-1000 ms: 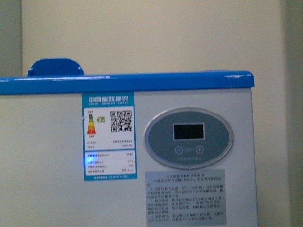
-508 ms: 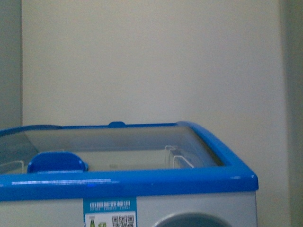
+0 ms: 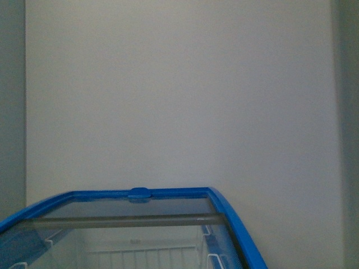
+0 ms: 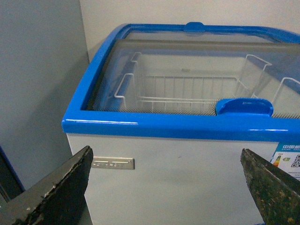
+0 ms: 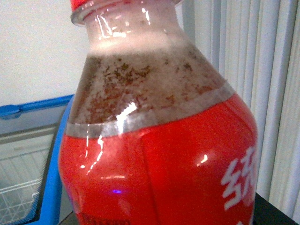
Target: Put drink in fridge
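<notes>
The drink fills the right wrist view: a clear bottle of dark liquid with a red label and a red cap at its top. My right gripper is shut on it; its fingers are hidden behind the bottle. The fridge, white with a blue top rim, stands right in front of my left gripper, which is open and empty, level with the white front wall. White wire baskets show under the glass lid. The fridge's rim also shows in the front view and the right wrist view.
A blue handle sits on the lid by the fridge's front rim. A grey panel stands close beside the fridge. A pale wall is behind it. Vertical blinds hang beyond the bottle.
The front view has risen: from the fridge's front face with its label and control panel, past the blue rim, to looking over the lid at the wall.
</notes>
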Robot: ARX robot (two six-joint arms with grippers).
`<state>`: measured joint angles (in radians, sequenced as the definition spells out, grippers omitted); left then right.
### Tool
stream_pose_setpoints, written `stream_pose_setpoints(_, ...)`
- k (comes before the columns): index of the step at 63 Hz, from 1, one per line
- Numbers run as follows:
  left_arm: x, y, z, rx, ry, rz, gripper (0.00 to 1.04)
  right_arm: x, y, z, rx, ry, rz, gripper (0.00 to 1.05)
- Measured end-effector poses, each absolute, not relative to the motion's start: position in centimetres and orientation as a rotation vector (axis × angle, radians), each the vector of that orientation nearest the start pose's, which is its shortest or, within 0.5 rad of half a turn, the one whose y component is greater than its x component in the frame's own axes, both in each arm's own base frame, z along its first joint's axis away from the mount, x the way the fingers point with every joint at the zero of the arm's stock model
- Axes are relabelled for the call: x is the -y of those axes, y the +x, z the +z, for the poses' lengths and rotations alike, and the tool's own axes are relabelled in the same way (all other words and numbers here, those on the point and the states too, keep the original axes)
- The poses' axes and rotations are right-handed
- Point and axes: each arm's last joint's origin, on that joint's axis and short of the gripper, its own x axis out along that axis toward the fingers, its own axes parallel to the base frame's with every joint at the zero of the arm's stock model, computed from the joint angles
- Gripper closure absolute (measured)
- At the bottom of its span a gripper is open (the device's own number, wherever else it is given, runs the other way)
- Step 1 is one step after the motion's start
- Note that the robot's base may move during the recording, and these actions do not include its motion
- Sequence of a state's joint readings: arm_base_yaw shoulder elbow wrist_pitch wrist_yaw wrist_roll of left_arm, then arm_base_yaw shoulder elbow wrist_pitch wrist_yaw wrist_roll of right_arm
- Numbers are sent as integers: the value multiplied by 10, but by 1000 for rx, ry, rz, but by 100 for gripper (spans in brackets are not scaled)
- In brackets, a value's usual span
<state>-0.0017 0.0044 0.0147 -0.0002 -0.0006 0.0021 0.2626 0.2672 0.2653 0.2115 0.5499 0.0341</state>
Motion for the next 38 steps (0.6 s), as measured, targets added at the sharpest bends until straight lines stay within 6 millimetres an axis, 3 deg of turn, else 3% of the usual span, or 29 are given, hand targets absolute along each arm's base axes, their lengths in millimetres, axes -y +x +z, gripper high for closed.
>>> stream_pose_setpoints(15,0,97,168,9,-3,-6,8,-12,101,252,200,118,-283,64)
stream_pose_setpoints(22,-1,103,169,-117,-139,-110,8,-12,101,252,200,118,-284,64)
stream_pose_setpoints(28,-8,130,185,-161,-169,-145,8,-12,101,252,200,118,-279,64)
stream_pose_setpoints(38,-15,183,204,-111,53,-210,8,-12,101,252,200,118,-286,64)
